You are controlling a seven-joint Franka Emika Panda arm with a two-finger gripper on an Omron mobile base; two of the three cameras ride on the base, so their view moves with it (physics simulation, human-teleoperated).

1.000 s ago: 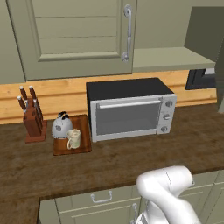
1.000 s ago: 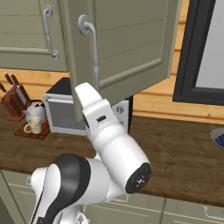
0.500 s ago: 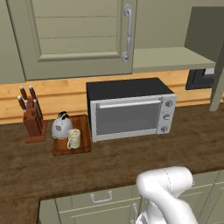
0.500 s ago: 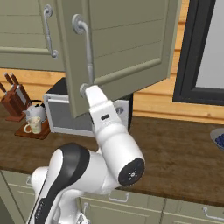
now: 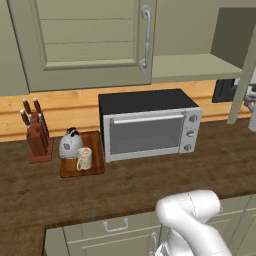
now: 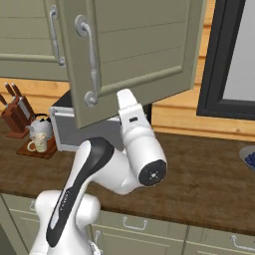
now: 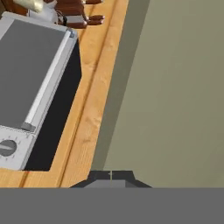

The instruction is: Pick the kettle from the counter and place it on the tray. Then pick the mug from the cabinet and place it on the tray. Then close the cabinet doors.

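With kettle (image 5: pixel 70 144) and mug (image 5: pixel 84 158) on the tray (image 5: pixel 92 167) left of the microwave (image 5: pixel 150 123), push the ajar right cabinet door (image 6: pixel 134 52) steadily shut, tool (image 7: pixel 111 176) pressed together.

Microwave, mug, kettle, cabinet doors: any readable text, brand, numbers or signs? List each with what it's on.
None readable in any view.
microwave: three round knobs beside the door, no legible markings around them.
mug: faint speckle only, no lettering.
kettle: plain.
cabinet doors: plain panels, no labels.
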